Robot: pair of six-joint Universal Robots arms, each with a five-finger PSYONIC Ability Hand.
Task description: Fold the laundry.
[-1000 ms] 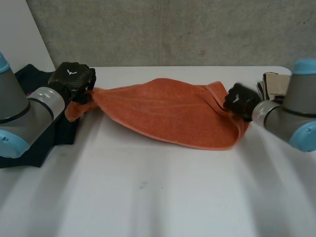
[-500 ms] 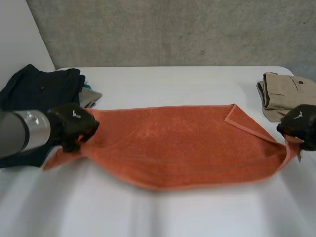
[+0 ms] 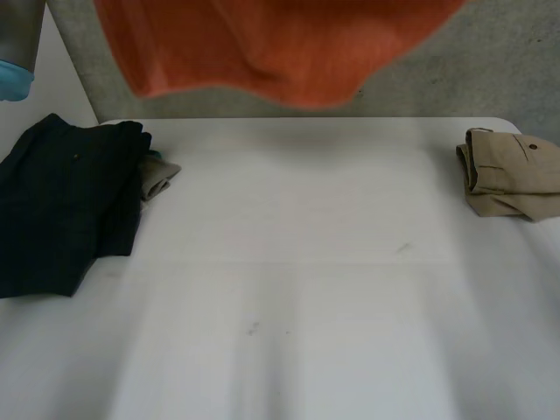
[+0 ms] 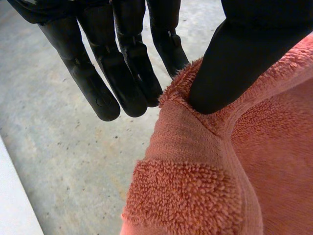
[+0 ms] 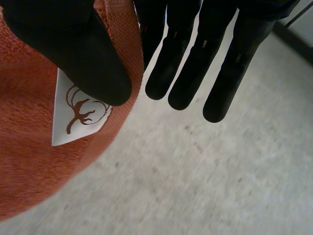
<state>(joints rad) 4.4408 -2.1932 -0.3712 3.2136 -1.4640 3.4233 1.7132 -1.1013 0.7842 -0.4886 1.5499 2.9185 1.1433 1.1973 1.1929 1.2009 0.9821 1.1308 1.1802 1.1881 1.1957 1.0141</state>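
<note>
White worktop (image 3: 280, 289) sits well below your orange towel (image 3: 262, 52), held up high. Off at the sides lie a dark garment (image 3: 61, 201) and beige trousers (image 3: 507, 175). Your left hand (image 4: 230, 63) pinches a hemmed edge and your right hand (image 5: 63, 44) pinches by the label (image 5: 73, 122). Both pinches look shallow, so a quick swing could drop a corner.

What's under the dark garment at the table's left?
A beige-and-teal cloth pokes out from under the dark garment at its right edge; the rest is covered, its kind unclear. The left robot hand and right robot hand pinch the orange towel.
</note>
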